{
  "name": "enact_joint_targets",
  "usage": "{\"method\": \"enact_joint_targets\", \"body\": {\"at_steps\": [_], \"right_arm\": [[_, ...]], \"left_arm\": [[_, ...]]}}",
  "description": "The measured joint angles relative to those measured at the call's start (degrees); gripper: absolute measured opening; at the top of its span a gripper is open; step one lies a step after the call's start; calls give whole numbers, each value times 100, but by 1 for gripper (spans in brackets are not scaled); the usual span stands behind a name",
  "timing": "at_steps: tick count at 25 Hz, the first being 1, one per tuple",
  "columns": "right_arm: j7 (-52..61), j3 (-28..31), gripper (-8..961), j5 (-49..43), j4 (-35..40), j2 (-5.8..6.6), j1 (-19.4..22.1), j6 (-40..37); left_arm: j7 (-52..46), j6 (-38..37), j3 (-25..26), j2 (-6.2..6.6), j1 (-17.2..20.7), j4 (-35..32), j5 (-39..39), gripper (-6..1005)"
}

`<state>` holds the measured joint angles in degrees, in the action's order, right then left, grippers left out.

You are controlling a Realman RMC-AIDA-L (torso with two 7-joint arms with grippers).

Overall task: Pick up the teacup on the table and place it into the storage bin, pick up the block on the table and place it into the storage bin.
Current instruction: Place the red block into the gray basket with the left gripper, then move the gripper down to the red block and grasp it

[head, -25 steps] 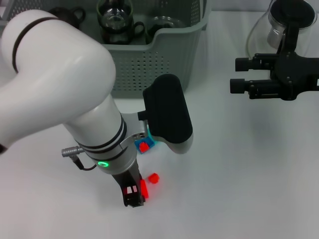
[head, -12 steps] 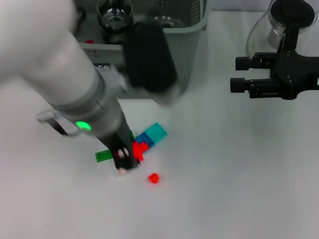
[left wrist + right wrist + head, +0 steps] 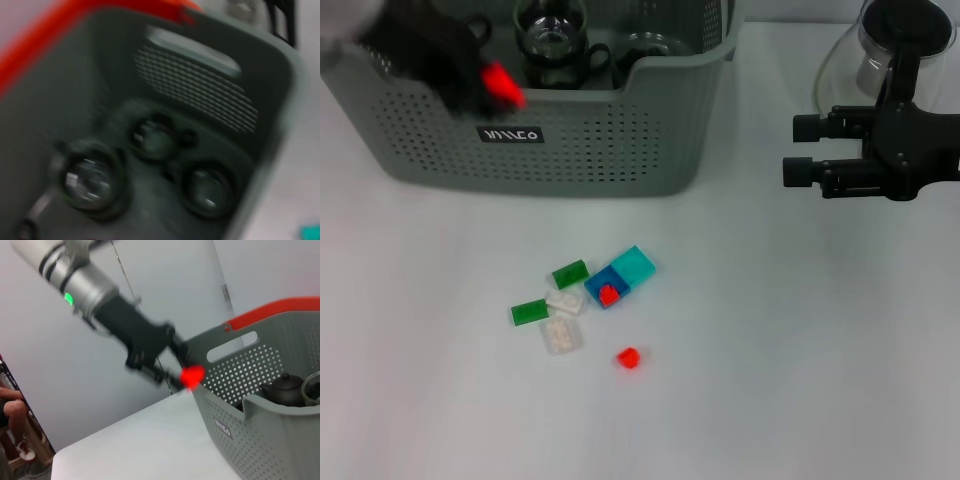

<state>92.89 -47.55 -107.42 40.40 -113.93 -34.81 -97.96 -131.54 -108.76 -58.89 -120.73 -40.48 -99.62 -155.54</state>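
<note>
The grey-green storage bin (image 3: 620,140) stands at the back left. Glass teacups (image 3: 550,45) sit inside it, and they also show on its floor in the left wrist view (image 3: 90,180). My left gripper (image 3: 492,84) hovers over the bin's front left rim, shut on a red block (image 3: 504,88). The right wrist view shows that gripper (image 3: 184,373) holding the red block (image 3: 192,375) just outside the bin's wall (image 3: 280,440). On the table lies a loose group of blocks: green (image 3: 570,273), white (image 3: 561,335), blue (image 3: 605,292), teal (image 3: 633,265) and a small red one (image 3: 628,357). My right gripper (image 3: 794,150) is parked open at the right.
A glass pot with a dark lid (image 3: 890,50) stands behind the right gripper at the back right. A dark teapot (image 3: 282,387) rests inside the bin. The bin has a red handle (image 3: 45,40).
My left arm has risen from the block pile and swung back and left to the bin's rim, carrying the red block. The right arm has not moved.
</note>
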Motion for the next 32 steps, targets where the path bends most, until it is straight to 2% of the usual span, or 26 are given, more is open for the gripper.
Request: {"method": "enact_joint_targets", "body": {"at_steps": [5,8,17,20,23,26,29,32], "right_arm": [[13,0,775,-3,-9,23,0,-4],[-8,0,775,-9,-16,29,-12,-4],[-51,-27,776,-23,-32,29,-67,-7],[-51,-46,776,-25,-32,23,-92,-12],[-58,-84,776,-31,-33,21,-97,-29],[-72,-164,776,-34,-15,27,-97,-114],[-159,-193,776,-34,3,39,-102,-233],[-339,-211,776,-34,-12,45,-121,-464]], "left_arm": [[28,130,639,426,-479,217,87,406],[62,377,813,575,-719,674,96,413],[-100,2201,859,814,-1040,2511,-390,446],[-152,2475,919,896,-1002,2712,-501,457],[-115,2505,1204,917,-854,2569,-418,529],[109,2150,1748,856,-590,2123,124,602],[526,1436,2422,825,-233,1781,1470,674],[1190,607,2941,835,198,2011,3133,762]]}}
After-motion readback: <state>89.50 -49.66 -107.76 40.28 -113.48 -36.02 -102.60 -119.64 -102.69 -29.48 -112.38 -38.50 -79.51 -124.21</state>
